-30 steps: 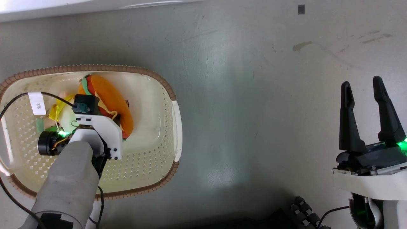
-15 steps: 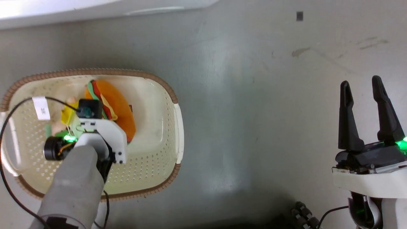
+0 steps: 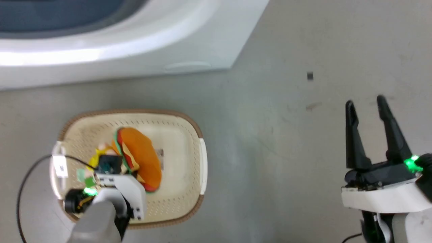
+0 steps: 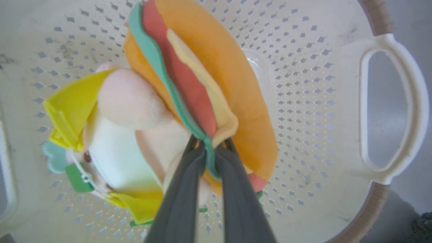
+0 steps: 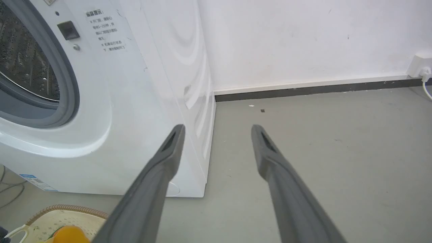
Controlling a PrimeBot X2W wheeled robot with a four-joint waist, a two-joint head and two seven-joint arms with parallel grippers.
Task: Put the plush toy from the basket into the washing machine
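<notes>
Plush toy (image 4: 189,101): an orange hamburger with green, red and yellow layers, joined to a pink figure with a white front and yellow clothing; a small green tag hangs at the figure's side. The left pincer (image 4: 211,145) is clenched on it, its two dark fingers nipping the green layer at the hamburger's edge. The plush toy (image 3: 141,158) hangs inside the basket (image 4: 303,101), over the perforated cream bottom; whether it rests on that bottom I cannot tell. In the head view the bun lies just beside the paper label (image 3: 160,158) on the basket's bottom.

Past the basket's white side handle (image 3: 202,165) lies bare grey floor (image 3: 287,152). The right pincer (image 3: 365,100) hovers there, well apart from the basket, fingers spread and grasping nothing. Beyond the basket's far rim stands the washing machine (image 3: 135,50), white, with its grey ring (image 5: 67,84) and steel drum (image 5: 20,67) showing in the right wrist view, and a white wall (image 5: 303,40) behind it.

Against half a second ago the whole head view has shifted, so the camera has moved: far more of the washing machine's front now shows, and the basket sits lower and looks smaller. The left pincer still grips the toy over the basket, and the right pincer keeps the same spread.
</notes>
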